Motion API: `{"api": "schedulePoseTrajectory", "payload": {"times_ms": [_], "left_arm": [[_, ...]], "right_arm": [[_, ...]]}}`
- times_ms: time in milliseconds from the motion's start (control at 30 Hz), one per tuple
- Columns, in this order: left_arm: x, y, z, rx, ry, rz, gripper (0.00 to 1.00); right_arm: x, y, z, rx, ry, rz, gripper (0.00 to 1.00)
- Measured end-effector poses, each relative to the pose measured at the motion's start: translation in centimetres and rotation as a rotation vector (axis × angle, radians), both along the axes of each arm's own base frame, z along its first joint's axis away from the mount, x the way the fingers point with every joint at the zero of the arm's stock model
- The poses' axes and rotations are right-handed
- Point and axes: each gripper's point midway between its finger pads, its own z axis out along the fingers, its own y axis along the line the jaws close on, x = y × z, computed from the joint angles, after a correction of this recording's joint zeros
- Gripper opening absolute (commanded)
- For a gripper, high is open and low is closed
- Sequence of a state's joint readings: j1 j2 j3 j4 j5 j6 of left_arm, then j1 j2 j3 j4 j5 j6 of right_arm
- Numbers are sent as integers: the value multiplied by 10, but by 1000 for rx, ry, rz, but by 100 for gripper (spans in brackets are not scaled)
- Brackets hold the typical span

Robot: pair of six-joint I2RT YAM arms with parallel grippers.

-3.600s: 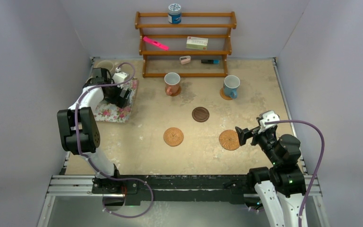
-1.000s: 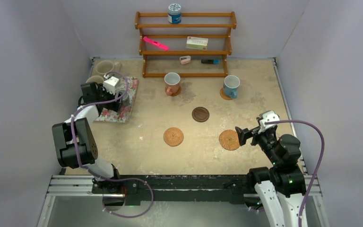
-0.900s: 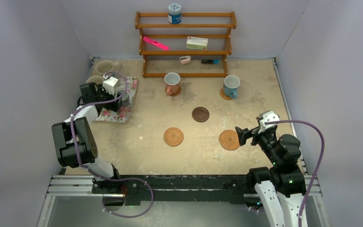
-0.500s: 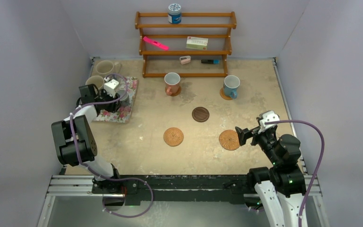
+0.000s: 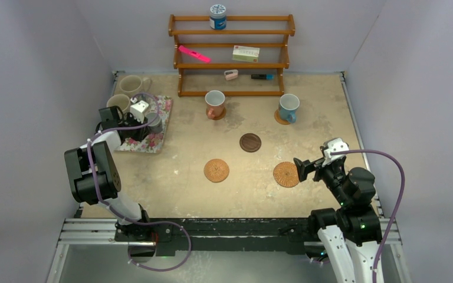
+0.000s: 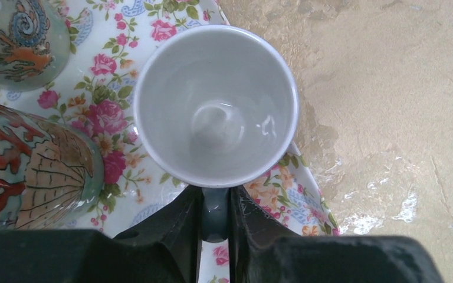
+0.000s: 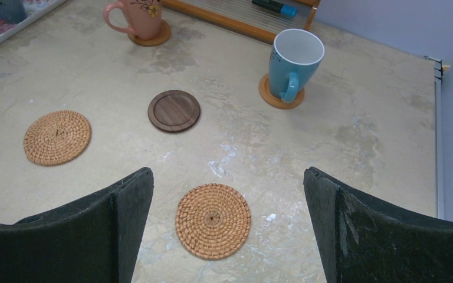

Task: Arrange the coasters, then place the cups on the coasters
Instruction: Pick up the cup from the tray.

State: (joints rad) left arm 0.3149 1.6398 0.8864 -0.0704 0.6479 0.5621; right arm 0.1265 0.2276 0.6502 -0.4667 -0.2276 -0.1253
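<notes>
Well, pink cup [image 5: 214, 104] and blue cup [image 5: 288, 107] stand on coasters before the rack [image 5: 231, 56], three coasters [image 5: 250, 142] lie bare; left end effector [image 6: 215, 215] pinches the grey cup [image 6: 215, 106] by its handle on the tray [image 6: 103, 88] left of the rack, right end effector [image 7: 227, 174] wide, empty.

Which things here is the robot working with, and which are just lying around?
In use: woven tan round coasters, dark brown wooden coaster, pink ceramic mug, blue ceramic mug, small grey-blue mug, cream mugs.
Lying about: wooden shelf rack, floral tray, blue-and-white canister, pink marker.
</notes>
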Motion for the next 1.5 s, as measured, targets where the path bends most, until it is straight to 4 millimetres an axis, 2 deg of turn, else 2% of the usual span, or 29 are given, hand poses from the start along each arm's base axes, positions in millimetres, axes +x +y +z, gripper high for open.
{"api": "schedulePoseTrajectory", "payload": {"times_ms": [133, 600, 1000, 1267, 1400, 1500], "left_arm": [[0, 1, 0, -1, -2, 2, 0], [-2, 7, 7, -12, -16, 16, 0], [-5, 0, 56, -17, -140, 1, 0], [-22, -21, 98, -64, -222, -57, 0], [-32, -34, 110, -81, -230, -90, 0], [-40, -53, 117, -94, -225, -130, 0]], "right_arm": [[0, 0, 0, 0, 0, 0, 99], [0, 0, 0, -6, -2, 1, 99], [0, 0, -1, -6, 1, 1, 99], [0, 0, -1, -7, 1, 2, 99], [0, 0, -1, -7, 1, 2, 99], [0, 0, -1, -7, 1, 2, 99]]}}
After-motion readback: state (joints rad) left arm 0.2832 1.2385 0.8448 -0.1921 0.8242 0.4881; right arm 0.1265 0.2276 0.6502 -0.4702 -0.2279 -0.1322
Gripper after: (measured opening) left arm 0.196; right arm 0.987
